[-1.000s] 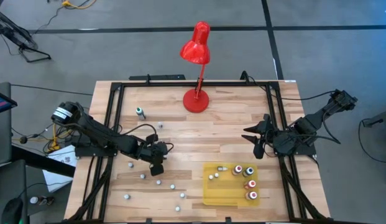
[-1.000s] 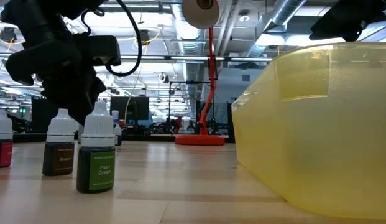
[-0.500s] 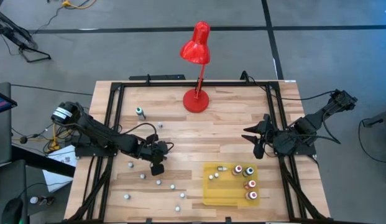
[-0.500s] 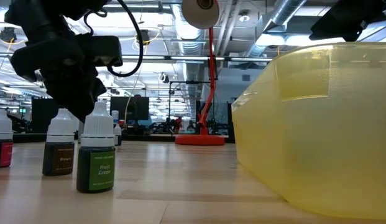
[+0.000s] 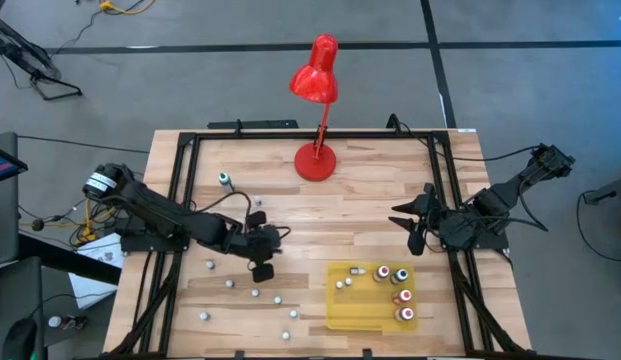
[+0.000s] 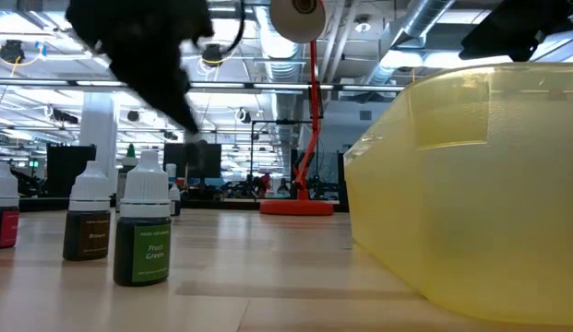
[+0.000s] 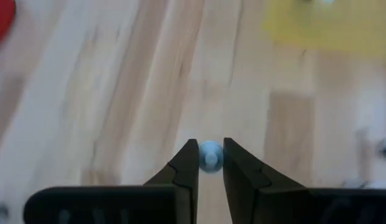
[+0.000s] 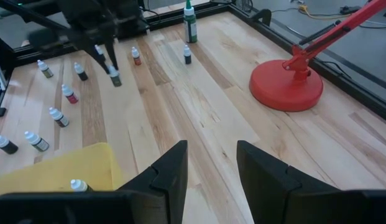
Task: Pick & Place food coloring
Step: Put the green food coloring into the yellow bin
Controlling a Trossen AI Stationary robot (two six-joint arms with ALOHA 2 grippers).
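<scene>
Green bottle (image 6: 143, 231) label reads "Fruit Green" — left gripper (image 7: 209, 163) pinches a cap (image 7: 210, 154)

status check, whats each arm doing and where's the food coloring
Left gripper shut on a food coloring bottle, above the table. Right gripper open, waiting at the right edge. Yellow tray holds several bottles; nothing blocking.

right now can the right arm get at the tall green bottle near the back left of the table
Probably not easily. The right gripper waits at the table's right side; the tall green bottle stands far across. No obstacle lies between, but the left gripper, holding a small bottle, is much nearer.
</scene>
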